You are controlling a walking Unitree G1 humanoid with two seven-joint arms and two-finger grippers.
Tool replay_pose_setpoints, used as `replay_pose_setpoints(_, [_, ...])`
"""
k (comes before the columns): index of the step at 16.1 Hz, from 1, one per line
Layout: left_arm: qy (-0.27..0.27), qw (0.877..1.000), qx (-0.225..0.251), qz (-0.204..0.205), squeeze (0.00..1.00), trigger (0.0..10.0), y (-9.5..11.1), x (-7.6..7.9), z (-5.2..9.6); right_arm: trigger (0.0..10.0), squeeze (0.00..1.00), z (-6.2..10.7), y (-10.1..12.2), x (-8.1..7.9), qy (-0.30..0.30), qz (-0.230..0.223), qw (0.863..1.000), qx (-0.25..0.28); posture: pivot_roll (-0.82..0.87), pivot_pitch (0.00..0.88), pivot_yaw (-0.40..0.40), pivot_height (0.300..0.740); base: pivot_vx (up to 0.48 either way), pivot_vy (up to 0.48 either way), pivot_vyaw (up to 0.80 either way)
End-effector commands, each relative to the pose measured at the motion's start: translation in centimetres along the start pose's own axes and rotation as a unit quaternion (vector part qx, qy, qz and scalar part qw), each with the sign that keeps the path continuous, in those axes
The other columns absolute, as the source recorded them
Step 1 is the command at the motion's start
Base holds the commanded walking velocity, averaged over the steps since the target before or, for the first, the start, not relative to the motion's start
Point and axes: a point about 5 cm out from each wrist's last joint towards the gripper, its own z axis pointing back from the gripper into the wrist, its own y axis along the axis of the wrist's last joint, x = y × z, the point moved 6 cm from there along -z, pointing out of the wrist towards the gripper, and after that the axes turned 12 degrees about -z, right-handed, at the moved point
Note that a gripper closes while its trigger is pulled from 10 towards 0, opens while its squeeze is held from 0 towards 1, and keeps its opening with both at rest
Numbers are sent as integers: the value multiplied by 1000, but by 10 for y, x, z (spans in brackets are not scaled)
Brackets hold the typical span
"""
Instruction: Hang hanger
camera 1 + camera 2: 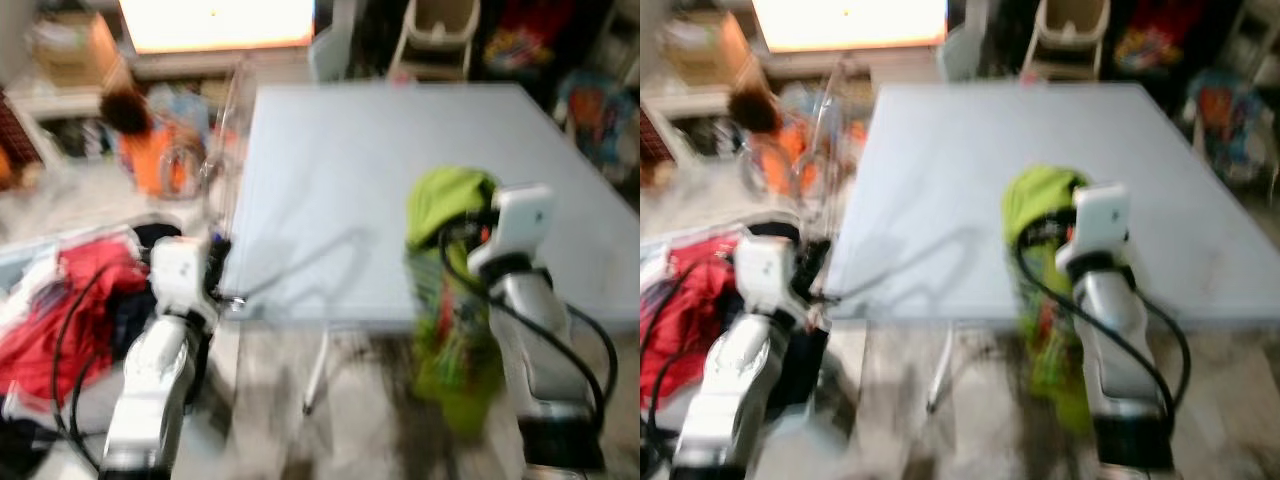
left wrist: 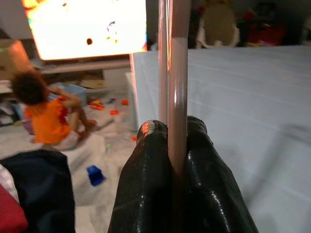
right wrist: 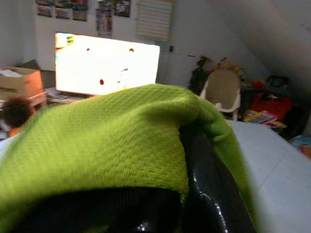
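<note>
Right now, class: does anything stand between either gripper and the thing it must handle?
Nothing visible does. The left gripper is already shut on the clear hanger, and the right gripper carries the green garment draped over it. The hanger's hanging place cannot be made out, so that path cannot be judged.

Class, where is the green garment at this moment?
The green garment hangs from the right tool on the robot's right, draped over the near edge of the pale blue table.

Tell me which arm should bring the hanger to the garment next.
Left. The left gripper is shut on the hanger, near the table edge. The right gripper holds the green garment.
</note>
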Motion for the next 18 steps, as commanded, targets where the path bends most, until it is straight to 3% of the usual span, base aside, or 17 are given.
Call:
replay_pose_setpoints(1, [-7,1000,10,-2,0,10000,6,10,0,10000,0,-4,12,10,-7,7,1000,21,71,0,-18,740,0,0,0])
replay_pose_setpoints(3, [28,999,-7,-27,0,10000,-3,-4,8,10000,0,-38,24,11,-4,6,999,38,102,0,-22,740,0,0,0])
replay_pose_setpoints(4, [40,999,-23,-28,0,10000,-10,-10,12,10000,0,-73,38,1,13,3,999,52,107,0,-21,740,0,0,0])
replay_pose_setpoints(6, [39,998,-26,-34,0,10000,-12,-11,12,10000,0,-113,67,-14,28,-2,997,69,118,0,-21,740,0,0,0])
replay_pose_setpoints(9, [43,998,-16,-37,0,10000,-8,-8,7,10000,0,-149,126,-30,29,-3,995,100,129,0,-33,740,0,0,0])
replay_pose_setpoints(10, [49,998,-11,-37,0,10000,-5,-6,7,10000,0,-158,172,-25,-7,-14,990,139,150,0,-55,740,0,0,0])
replay_pose_setpoints(11, [51,998,-10,-36,0,10000,-4,-5,7,10000,0,-159,181,-24,-17,-9,989,148,158,0,-63,740,0,0,0])
replay_pose_setpoints(12, [53,998,-10,-35,0,10000,-4,-4,9,10000,0,-159,180,-24,-20,-1,989,149,162,0,-67,740,0,0,0])
replay_pose_setpoints(13, [54,998,-11,-33,0,10000,-5,-3,11,10000,0,-159,163,-26,-18,15,992,127,164,0,-70,740,0,0,0])
replay_pose_setpoints(15, [54,998,-13,-26,0,10000,-6,-1,13,10000,0,-153,91,-25,-12,84,996,32,162,0,-67,740,0,0,0])
replay_pose_setpoints(16, [51,998,-12,-27,0,10000,-6,1,13,10000,0,-146,59,-18,-18,122,992,-14,160,0,-66,740,0,0,0])
replay_pose_setpoints(17, [49,998,-12,-27,0,10000,-5,2,11,10000,0,-135,33,6,-55,165,983,-51,151,0,-60,740,0,0,0])
replay_pose_setpoints(18, [48,998,-12,-27,0,10000,-5,2,10,10000,0,-124,13,26,-86,157,980,-87,133,0,-51,740,0,0,0])
